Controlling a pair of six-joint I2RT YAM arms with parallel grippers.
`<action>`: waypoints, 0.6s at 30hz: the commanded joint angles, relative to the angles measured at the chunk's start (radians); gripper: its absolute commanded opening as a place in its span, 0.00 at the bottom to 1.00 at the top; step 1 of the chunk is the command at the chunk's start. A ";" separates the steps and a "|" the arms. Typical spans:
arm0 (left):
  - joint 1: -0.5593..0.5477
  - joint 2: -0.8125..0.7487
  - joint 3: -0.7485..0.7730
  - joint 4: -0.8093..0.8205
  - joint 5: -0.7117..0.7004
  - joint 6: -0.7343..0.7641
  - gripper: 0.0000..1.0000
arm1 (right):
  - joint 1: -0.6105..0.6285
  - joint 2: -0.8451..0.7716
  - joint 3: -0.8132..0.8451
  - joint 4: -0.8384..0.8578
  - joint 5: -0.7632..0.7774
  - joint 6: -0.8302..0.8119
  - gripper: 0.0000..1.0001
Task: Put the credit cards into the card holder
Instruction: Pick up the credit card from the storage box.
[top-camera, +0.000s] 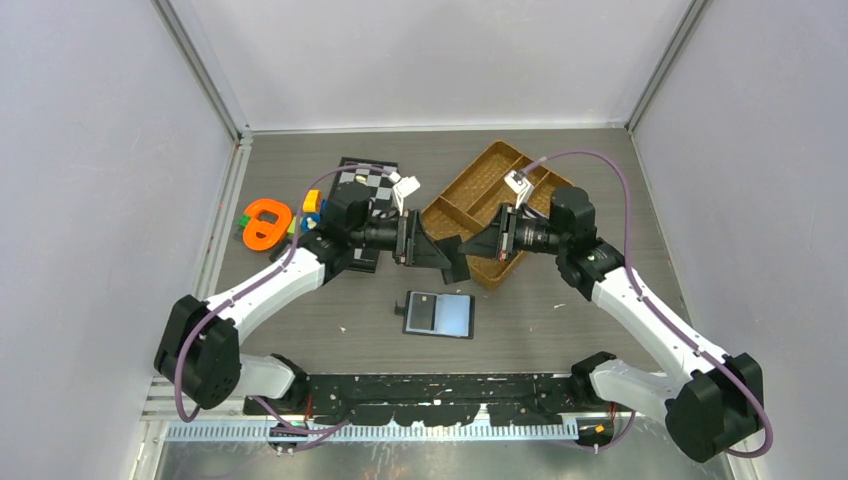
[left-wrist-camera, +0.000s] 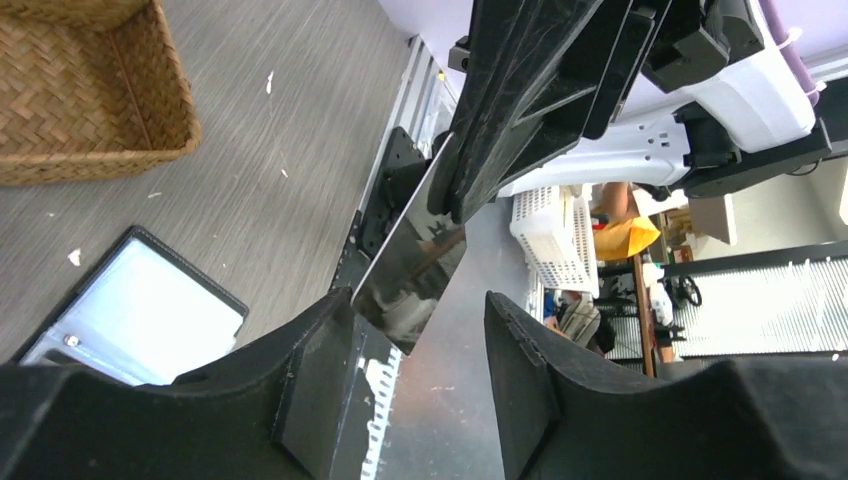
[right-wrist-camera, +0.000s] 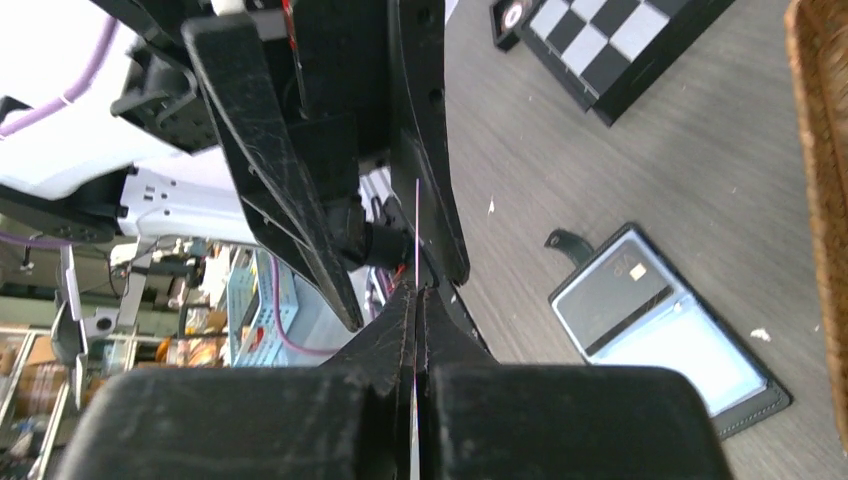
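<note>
The card holder (top-camera: 438, 315) lies open on the table, bluish-grey pockets up, with one dark card (top-camera: 421, 311) in its left pocket. Above it the two grippers meet in mid-air. My right gripper (right-wrist-camera: 417, 295) is shut on a thin glossy credit card (left-wrist-camera: 412, 270), which shows edge-on (right-wrist-camera: 417, 230) in the right wrist view. My left gripper (left-wrist-camera: 418, 300) stands open around the card's other end: the card lies close beside one finger (left-wrist-camera: 320, 340), with a clear gap to the other. The open holder (right-wrist-camera: 660, 330) also shows in the right wrist view, as does its dark card (right-wrist-camera: 612, 290).
A brown woven divided tray (top-camera: 480, 200) stands behind the right gripper. A black-and-white chessboard (top-camera: 365, 175) lies at the back left, and next to it is an orange toy (top-camera: 265, 222) with coloured blocks. The tray's corner (left-wrist-camera: 90, 90) shows in the left wrist view.
</note>
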 joint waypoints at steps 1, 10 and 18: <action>-0.002 -0.039 -0.058 0.296 -0.029 -0.188 0.50 | 0.005 -0.047 -0.027 0.206 0.079 0.081 0.01; -0.002 -0.053 -0.142 0.414 -0.072 -0.280 0.01 | 0.005 -0.069 -0.043 0.181 0.129 0.081 0.01; -0.003 -0.058 -0.092 -0.160 -0.180 0.075 0.00 | 0.005 -0.096 0.002 -0.301 0.358 -0.059 0.54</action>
